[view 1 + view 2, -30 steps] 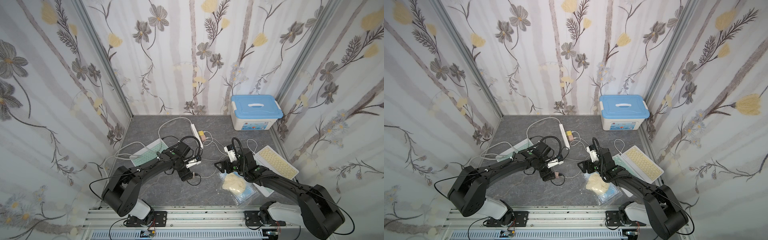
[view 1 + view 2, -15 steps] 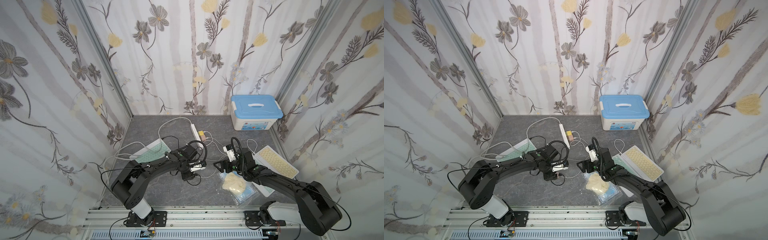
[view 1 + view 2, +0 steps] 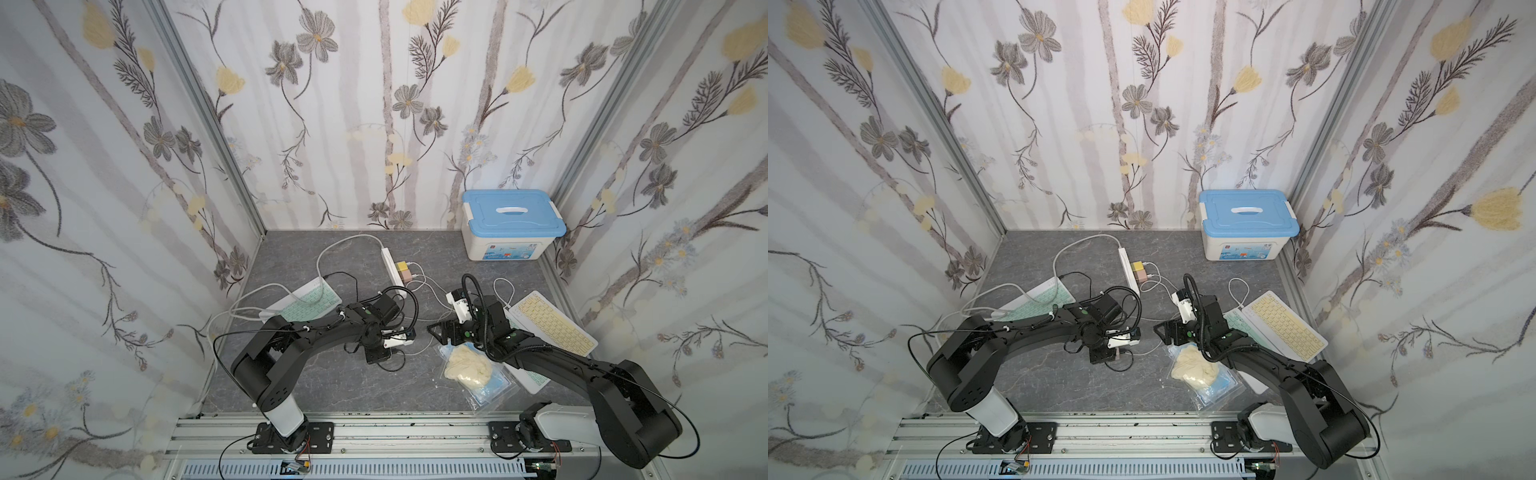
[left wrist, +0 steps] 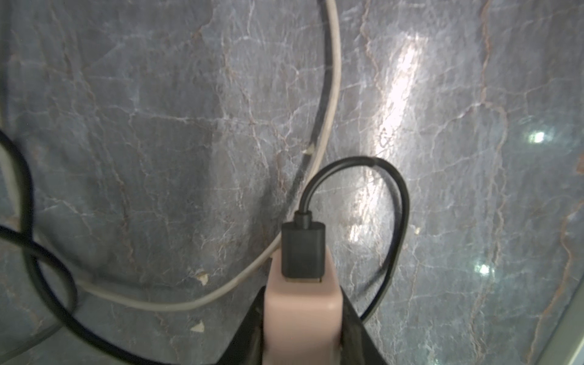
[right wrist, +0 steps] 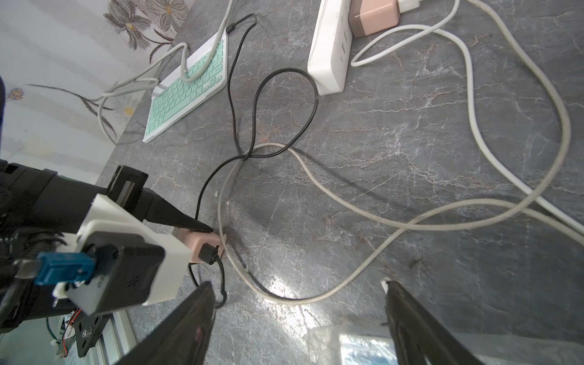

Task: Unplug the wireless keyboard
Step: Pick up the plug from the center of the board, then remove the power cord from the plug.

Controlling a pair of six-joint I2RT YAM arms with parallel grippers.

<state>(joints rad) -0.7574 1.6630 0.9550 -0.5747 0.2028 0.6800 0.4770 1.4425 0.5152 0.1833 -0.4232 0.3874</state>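
Left pincer (image 4: 301, 319) seemed clamped on the pink adapter (image 4: 303, 303), held lengthwise between its jaws, black plug (image 4: 303, 249) pointing outward.

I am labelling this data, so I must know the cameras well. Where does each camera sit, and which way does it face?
Top views: high over the front rail, looking down on the table; both arms show whole, left gripper and right gripper included.
Left wrist: on the left arm, facing down along its fingers at the pink charger they grip, black plug inserted.
Right wrist: on the right arm, facing the left gripper and green keyboard past its own open fingers.
Shared: both wrist views show the pink charger.
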